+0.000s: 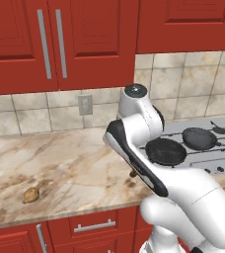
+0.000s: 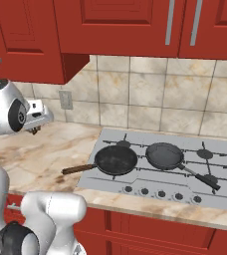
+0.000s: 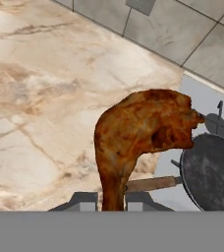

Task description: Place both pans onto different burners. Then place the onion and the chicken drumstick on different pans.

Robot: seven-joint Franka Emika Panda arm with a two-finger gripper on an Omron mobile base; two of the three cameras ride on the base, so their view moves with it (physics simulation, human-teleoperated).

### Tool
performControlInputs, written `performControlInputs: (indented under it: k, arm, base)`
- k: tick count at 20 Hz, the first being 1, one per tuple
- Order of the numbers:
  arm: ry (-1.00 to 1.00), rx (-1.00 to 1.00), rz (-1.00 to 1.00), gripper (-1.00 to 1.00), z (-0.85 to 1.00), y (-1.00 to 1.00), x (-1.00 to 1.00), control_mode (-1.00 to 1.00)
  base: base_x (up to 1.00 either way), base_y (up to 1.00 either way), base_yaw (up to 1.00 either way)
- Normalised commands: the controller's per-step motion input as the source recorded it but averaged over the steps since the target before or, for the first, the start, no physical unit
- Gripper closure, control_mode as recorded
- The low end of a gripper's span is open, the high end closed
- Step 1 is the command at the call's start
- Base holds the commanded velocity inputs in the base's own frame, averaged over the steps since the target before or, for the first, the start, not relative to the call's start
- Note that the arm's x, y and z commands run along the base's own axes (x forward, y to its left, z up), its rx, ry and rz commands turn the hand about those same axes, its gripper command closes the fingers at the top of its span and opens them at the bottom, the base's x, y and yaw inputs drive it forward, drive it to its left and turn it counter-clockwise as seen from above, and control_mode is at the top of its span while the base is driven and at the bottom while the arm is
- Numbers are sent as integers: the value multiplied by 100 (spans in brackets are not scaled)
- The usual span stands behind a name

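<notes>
Drumstick (image 3: 143,133) clamped at bone end in my gripper (image 3: 111,199), fat end pointing away, above counter (image 3: 40,98). Wood-handled pan (image 3: 212,172) lies right, on burner; carry rightward.

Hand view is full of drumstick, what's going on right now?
The gripper is shut on the chicken drumstick, gripping its thin bone end and holding it above the marble counter, left of the cooktop. Both pans already sit on separate burners: the wooden-handled pan front left, the smaller grey pan in the middle. The onion lies on the counter, far left, untouched.
</notes>
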Motion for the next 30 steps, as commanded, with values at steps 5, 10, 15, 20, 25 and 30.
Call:
performControlInputs:
  k: [5,10,15,20,25,30]
  arm:
    - [0,3,10,100,2,-59,-21,-100]
    - [3,0,5,100,3,-51,-10,-100]
    - [5,0,1,100,3,-48,0,-100]
    - [6,0,0,100,5,-48,0,-100]
    - [3,0,1,100,0,-49,0,-100]
    - [0,0,1,100,0,-51,0,-100]
  base:
    - [0,0,0]
    - [0,0,0]
    - [0,0,0]
    - [0,0,0]
    - [0,0,0]
    - [0,0,0]
